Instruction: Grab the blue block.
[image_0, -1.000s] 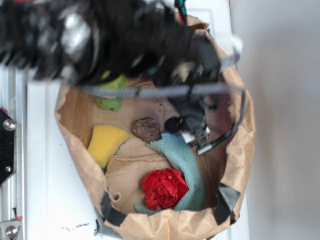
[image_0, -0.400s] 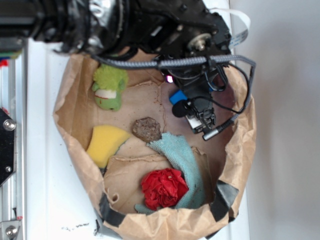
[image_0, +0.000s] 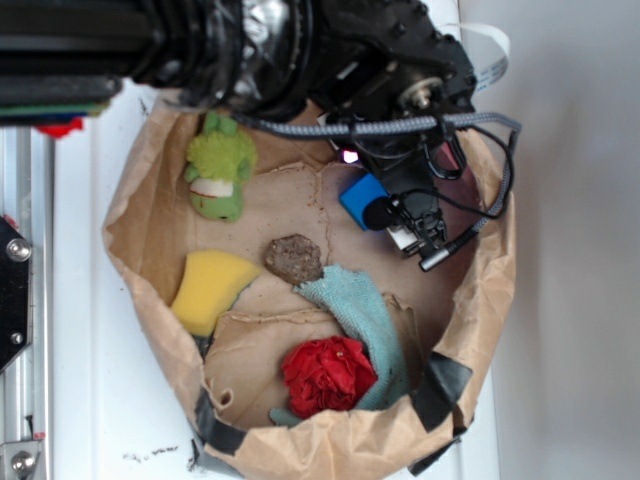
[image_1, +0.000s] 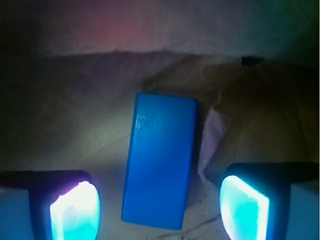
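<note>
While the black arm reaches across the top of the paper bag (image_0: 150, 330), the things on its brown floor sit in plain sight: at the left a yellow sponge (image_0: 208, 288), above it a green plush toy (image_0: 220, 178), then a brown lump (image_0: 293, 258) near the middle. Lower down a red crumpled cloth (image_0: 328, 374) rests on a pale teal cloth (image_0: 365, 322). Further right, the blue block (image_0: 358, 197) lies flat on the bag floor by the far wall, partly covered by the gripper (image_0: 408, 222) above it. From the wrist view the blue block (image_1: 160, 160) lies lengthwise between the two glowing fingertips (image_1: 75, 212), which stand spread wide on either side without touching it.
</note>
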